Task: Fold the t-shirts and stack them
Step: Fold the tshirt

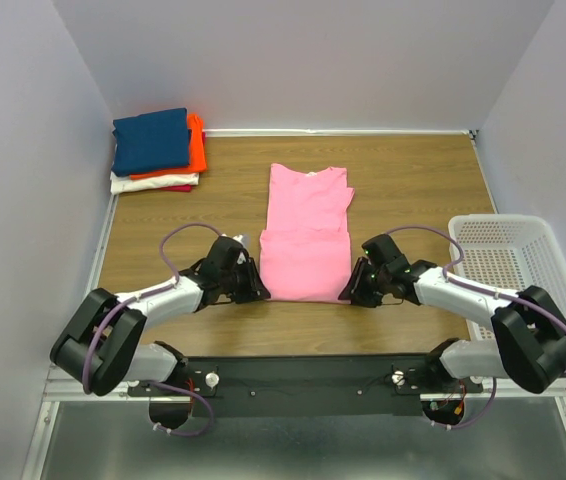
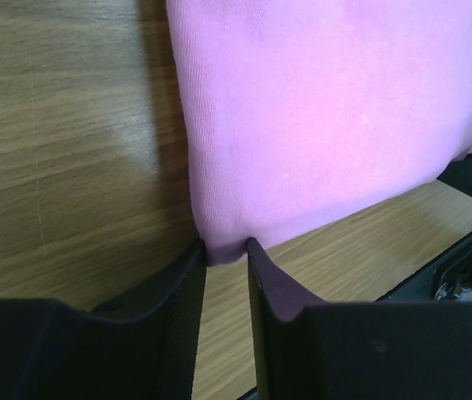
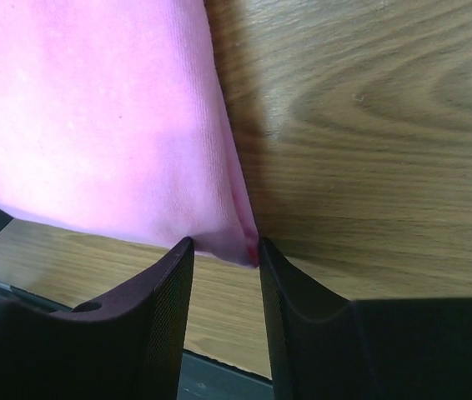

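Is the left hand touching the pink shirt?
Touching. The left wrist view shows a corner of the pink shirt squeezed between the fingertips of the left hand.

Light: bright, even, from overhead.
Shadow: soft band on bench (image 2: 69, 150) beside pink t-shirt (image 2: 328, 117).
Focus: weave crisp up close.

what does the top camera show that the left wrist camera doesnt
Only the top camera: the stack of folded shirts in the far left corner and the white basket on the right. Only the left wrist camera: a close look at the left gripper, its fingers on either side of a corner of the pink shirt. Both: the pink shirt, the wooden table and the left gripper.
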Controlling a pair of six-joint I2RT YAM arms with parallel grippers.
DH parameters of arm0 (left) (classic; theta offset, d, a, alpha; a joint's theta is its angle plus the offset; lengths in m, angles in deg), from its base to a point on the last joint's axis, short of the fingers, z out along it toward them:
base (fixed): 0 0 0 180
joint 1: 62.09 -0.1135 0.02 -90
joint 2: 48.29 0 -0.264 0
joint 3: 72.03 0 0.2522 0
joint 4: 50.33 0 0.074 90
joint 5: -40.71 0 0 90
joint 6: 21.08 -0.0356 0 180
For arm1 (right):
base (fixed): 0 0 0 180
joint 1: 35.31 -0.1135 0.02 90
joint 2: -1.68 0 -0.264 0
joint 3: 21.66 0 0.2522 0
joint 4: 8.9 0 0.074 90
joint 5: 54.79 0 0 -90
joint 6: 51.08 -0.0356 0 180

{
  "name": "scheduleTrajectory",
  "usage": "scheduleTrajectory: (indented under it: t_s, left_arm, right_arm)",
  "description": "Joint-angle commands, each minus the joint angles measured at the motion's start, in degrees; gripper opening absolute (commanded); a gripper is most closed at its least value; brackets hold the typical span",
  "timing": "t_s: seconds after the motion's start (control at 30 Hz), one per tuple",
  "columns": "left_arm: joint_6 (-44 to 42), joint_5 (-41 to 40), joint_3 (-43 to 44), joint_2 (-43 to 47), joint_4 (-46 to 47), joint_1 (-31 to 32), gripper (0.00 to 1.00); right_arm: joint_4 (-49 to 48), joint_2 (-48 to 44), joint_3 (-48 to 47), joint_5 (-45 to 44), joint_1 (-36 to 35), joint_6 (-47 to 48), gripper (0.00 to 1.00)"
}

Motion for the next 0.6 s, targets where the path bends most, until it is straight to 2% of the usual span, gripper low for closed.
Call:
scheduleTrajectory:
  t_s: [0.0, 0.13, 0.3, 0.4, 0.57]
  left_arm:
    - [-1.76, -3.01, 0.33, -2.18, -0.15, -0.22, 0.29]
    - [-2.20, -2.30, 0.94, -2.19, 0.02, -0.22, 0.19]
    - [-3.43, -0.63, 2.87, -1.31, -2.17, -0.22, 0.00]
    - [-4.49, -0.46, 4.01, 0.44, -4.89, -0.22, 0.00]
    - [-5.02, 0.24, 3.67, 3.70, -8.41, -0.22, 0.00]
  right_arm:
    - [-0.98, 1.53, 1.56, -2.96, -0.15, -0.78, 0.44]
    - [-1.07, 1.35, 1.47, -3.67, -0.15, -0.96, 0.41]
    - [-0.89, -0.23, 0.86, -3.23, -0.15, -0.43, 0.25]
    - [-0.71, -2.41, 1.20, -2.44, -0.15, 0.01, 0.10]
    - [-0.01, -7.16, 3.13, -0.59, -0.15, 0.10, 0.00]
